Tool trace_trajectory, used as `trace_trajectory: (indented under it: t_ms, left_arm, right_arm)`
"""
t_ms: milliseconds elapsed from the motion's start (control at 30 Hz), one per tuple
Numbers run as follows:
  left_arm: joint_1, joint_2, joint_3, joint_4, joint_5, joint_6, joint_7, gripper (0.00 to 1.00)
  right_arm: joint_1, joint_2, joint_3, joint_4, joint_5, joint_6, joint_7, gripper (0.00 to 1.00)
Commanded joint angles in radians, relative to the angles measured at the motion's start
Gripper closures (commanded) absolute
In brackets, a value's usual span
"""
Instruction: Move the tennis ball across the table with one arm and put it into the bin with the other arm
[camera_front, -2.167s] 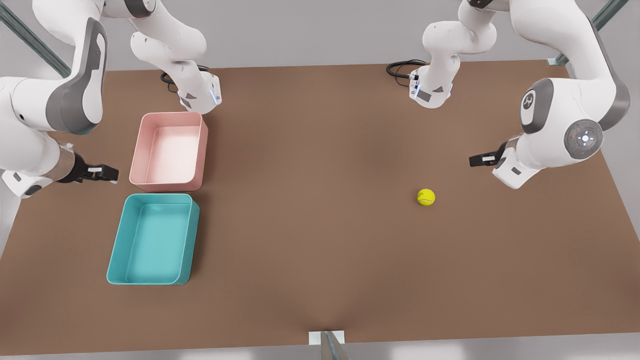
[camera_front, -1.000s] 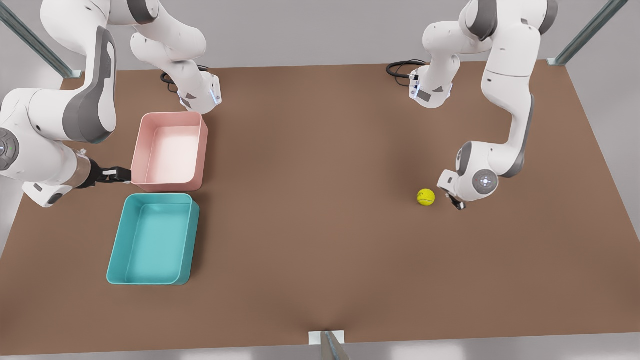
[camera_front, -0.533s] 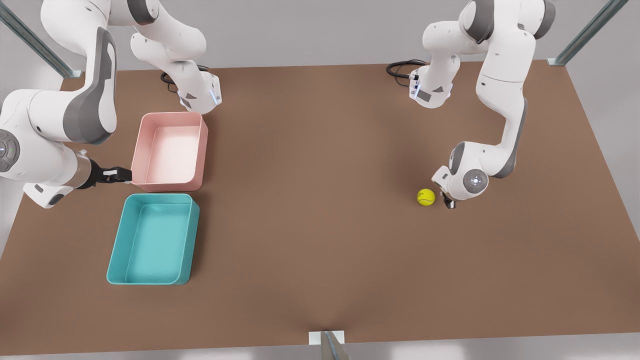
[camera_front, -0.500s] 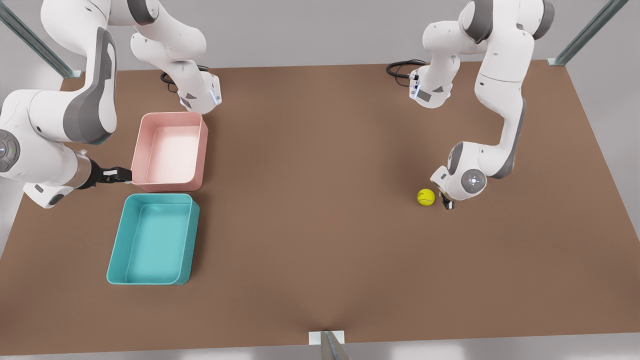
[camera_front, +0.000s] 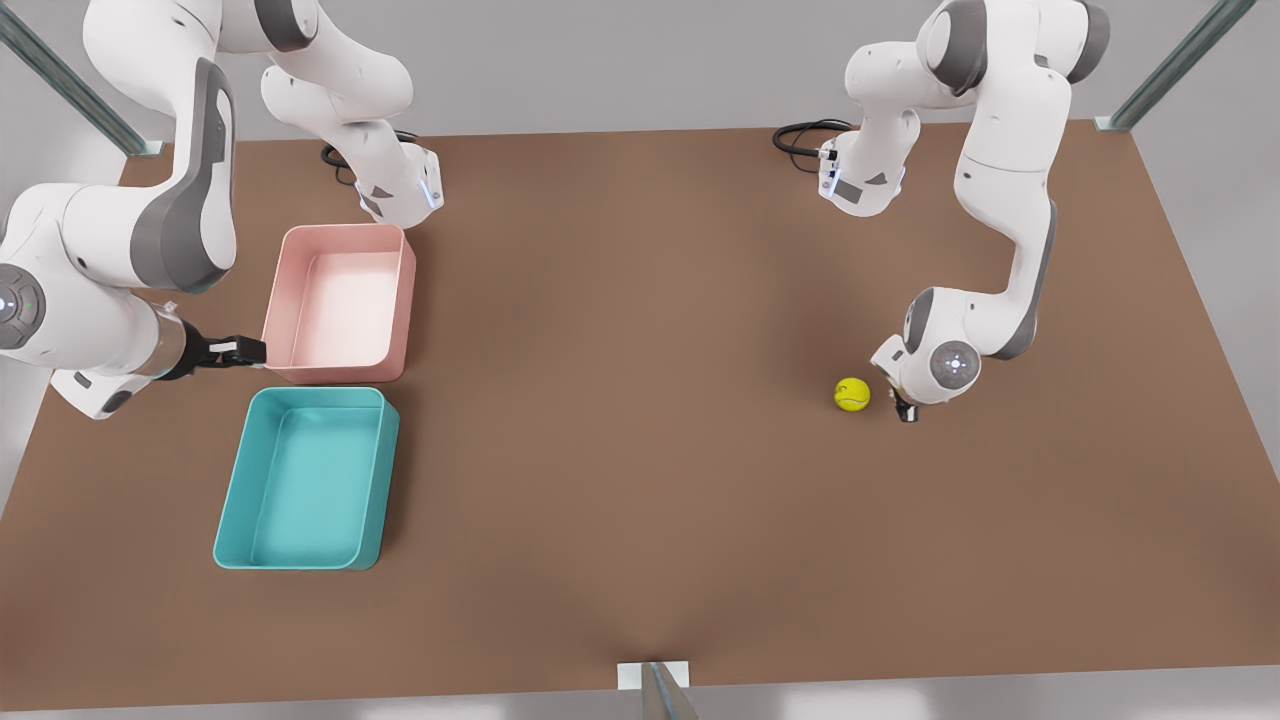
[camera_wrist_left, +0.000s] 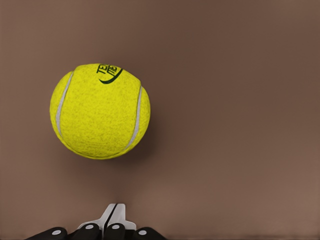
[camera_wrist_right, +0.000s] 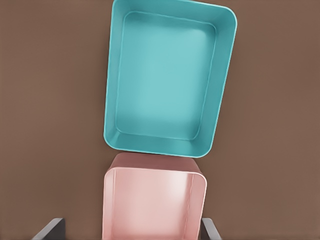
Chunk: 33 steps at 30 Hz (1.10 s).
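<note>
We are seeing the tennis ball (camera_front: 852, 394) resting on the desk (camera_front: 640, 450), well apart from the bin (camera_front: 306, 480). Our left gripper (camera_front: 905, 412) is sitting just beside the ball, fingers (camera_wrist_left: 121, 218) pressed together. Our right gripper (camera_front: 240, 351) is waiting beside the pink tub (camera_front: 338, 302) near the bin, fingers (camera_wrist_right: 48, 229) spread open.

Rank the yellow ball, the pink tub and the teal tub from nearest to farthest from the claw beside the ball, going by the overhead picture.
From the left gripper, fingers shut:
1. Tennis ball, right beside it, toward the front view's left.
2. Pink tub, far across the table.
3. Bin, teal, a little farther off, nearer the camera.
</note>
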Motion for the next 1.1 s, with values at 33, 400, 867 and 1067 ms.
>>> trace_trajectory:
  t_ms: [33,400,867,1067]
  left_arm:
    - [-0.008,-0.004,0.0,0.004,-0.01,-0.005,-0.021,0.79]
    - [-0.111,-0.001,-0.124,0.168,-0.34,-0.159,-0.69,0.79]
    - [-0.063,-0.197,-0.11,0.998,-0.127,-1.307,-1.616,0.0]
    - [-0.024,-0.194,-0.044,0.949,-0.184,-1.2,-1.705,0.0]
  right_arm:
    - [0.0,-0.001,0.0,0.0,0.0,-0.001,-0.003,0.0]
    - [0.0,0.0,0.0,0.0,-0.003,-0.001,-0.006,0.0]
    - [-0.001,0.0,0.0,0.002,-0.001,-0.001,-0.006,0.0]
    - [0.032,0.054,0.0,0.017,0.025,0.018,0.016,0.0]
